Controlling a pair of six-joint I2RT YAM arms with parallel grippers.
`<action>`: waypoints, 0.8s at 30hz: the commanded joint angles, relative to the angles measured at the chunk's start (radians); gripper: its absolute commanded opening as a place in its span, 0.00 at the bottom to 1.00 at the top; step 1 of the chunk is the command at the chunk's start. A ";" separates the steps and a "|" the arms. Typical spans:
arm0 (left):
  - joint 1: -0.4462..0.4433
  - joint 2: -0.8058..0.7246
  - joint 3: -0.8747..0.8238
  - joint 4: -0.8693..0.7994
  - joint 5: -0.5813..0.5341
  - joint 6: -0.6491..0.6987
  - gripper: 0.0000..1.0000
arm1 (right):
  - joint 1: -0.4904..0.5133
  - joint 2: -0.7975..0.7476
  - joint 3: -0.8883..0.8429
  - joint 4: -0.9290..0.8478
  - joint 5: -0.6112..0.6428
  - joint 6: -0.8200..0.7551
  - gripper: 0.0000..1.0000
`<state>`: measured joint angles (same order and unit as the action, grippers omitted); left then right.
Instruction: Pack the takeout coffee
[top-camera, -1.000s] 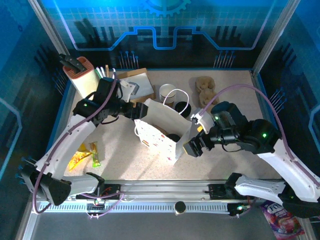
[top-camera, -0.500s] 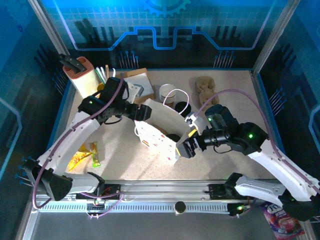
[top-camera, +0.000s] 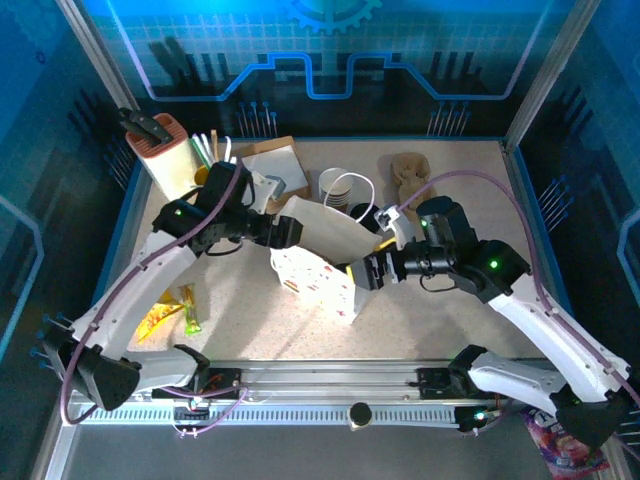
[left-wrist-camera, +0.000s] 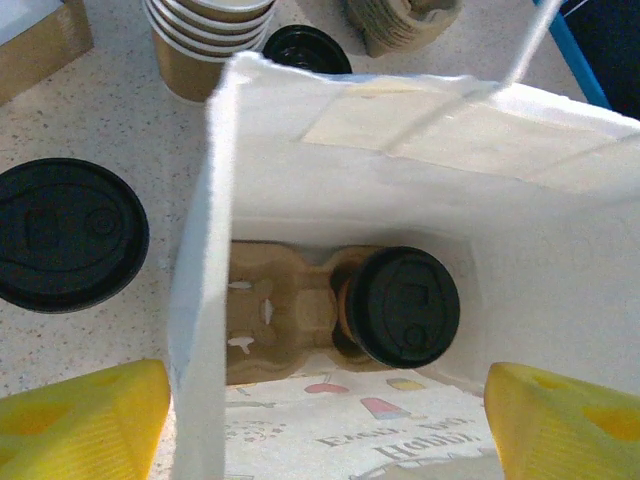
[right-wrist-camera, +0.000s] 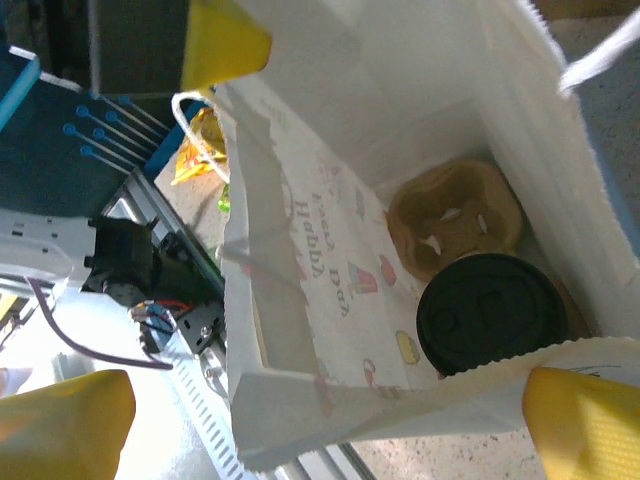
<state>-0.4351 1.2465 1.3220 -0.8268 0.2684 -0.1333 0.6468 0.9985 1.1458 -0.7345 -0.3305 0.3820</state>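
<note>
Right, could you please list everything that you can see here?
paper bag: one, white printed, standing open, centre
lidded coffee cup: one, brown, black lid, in the carrier
cup carrier: one, beige, at the bag's bottom
empty cups: one stack, brown, behind the bag
loose lids: two, black, lying outside the bag
spare carriers: one stack, beige, far right
utensil holder: one, tan, far left corner
cardboard box: one, brown, left of the stack
snack packets: two, yellow and green, near left
left end effector: one, yellow-tipped, open at the bag's left edge
right end effector: one, yellow-tipped, open at the bag's right edge
</note>
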 joint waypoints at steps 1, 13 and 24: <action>-0.004 -0.033 -0.018 0.038 0.043 -0.020 0.83 | -0.034 0.014 0.014 0.065 -0.010 0.021 1.00; -0.006 -0.050 -0.051 0.091 0.118 -0.042 0.83 | -0.174 0.106 0.074 0.126 -0.057 0.011 1.00; -0.039 -0.049 -0.071 0.145 0.174 -0.070 0.83 | -0.266 0.209 0.165 0.143 -0.136 -0.025 0.99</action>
<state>-0.4606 1.2152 1.2617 -0.7090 0.4034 -0.1860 0.4007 1.1851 1.2648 -0.6113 -0.4259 0.3847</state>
